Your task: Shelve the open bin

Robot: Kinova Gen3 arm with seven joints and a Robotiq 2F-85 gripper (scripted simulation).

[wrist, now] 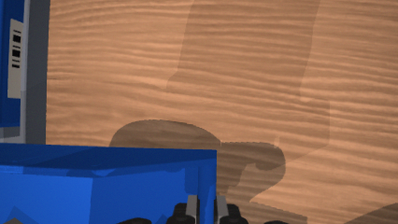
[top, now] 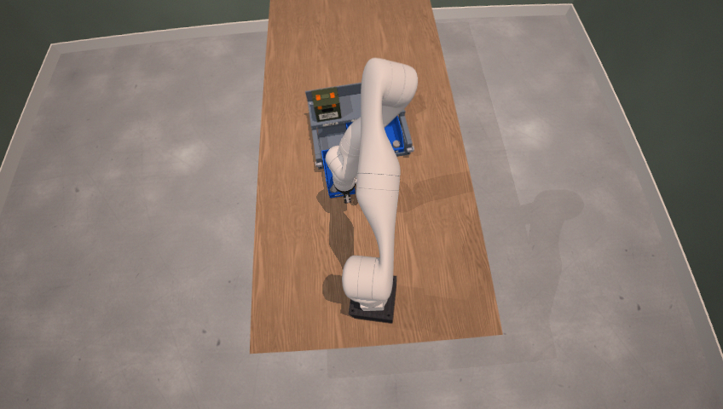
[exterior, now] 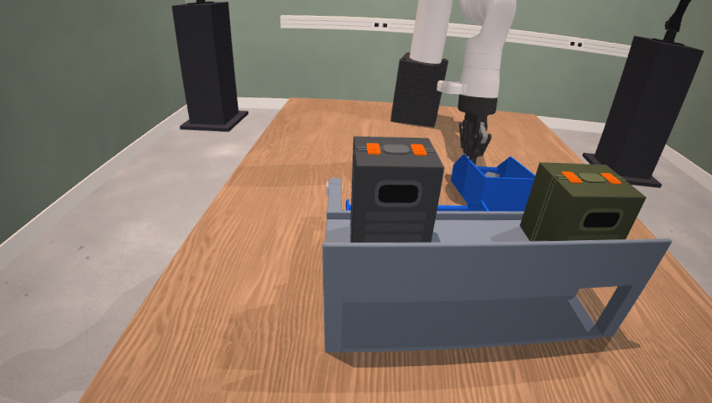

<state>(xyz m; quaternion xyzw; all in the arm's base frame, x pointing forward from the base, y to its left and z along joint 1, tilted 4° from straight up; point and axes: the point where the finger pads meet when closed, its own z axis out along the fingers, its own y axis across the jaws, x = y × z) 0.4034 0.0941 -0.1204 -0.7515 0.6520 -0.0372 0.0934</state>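
The open blue bin (top: 328, 177) (exterior: 507, 193) (wrist: 135, 198) stands on the table in front of the shelf's left part, as seen in the top view. A grey part (exterior: 492, 175) shows inside it. My gripper (top: 347, 198) (exterior: 473, 158) (wrist: 206, 207) points down and is shut on the bin's wall at the end away from the shelf; in the wrist view the thin blue wall runs between the fingertips. The grey shelf (exterior: 489, 269) (wrist: 37, 70) holds blue bins (top: 394, 134) (wrist: 7, 112). The gap at its left shows grey in the top view; the arm hides part of the row.
A dark grey case (exterior: 395, 214) and an olive green case (top: 326, 103) (exterior: 582, 191) stand on the shelf's upper board. The shelf's side post (exterior: 334, 191) rises at one end. The arm's black base (top: 385, 311) is at the table's near end.
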